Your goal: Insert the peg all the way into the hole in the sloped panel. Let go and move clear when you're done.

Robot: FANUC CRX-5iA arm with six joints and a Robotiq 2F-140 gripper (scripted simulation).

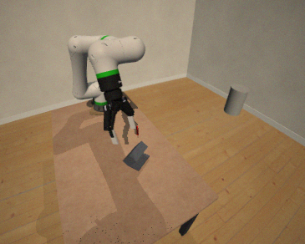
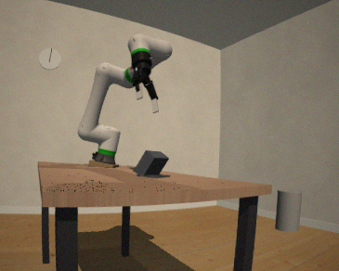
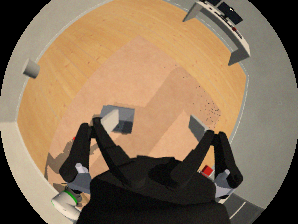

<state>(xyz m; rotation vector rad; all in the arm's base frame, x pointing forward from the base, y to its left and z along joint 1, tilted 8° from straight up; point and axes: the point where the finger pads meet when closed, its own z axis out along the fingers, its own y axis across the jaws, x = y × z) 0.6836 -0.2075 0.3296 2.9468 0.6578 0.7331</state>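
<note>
High above the rectangular light-brown wooden table with dark legs, the white six-joint arm with green bands rises from its base at the table's far edge and bends over at the top, carrying the black two-finger gripper well clear of the table surface. Jaws: spread to their full width, pale fingertip pads apart, with nothing between them and nothing touched; the wrist view shows both black linkages splayed to either side of the frame, with table and floor visible through the gap. Sloped panel: a dark grey wedge-shaped block resting on the table near its middle, its inclined face turned upward, lying below and somewhat forward of the gripper; its hole cannot be made out in any view. Peg: a small thin red peg lies on the table between the arm's base and the grey block, appearing just beside one fingertip in the top view though well below it. On the wooden floor near the right wall stands a grey cylinder; whether it is hollow cannot be told.
</note>
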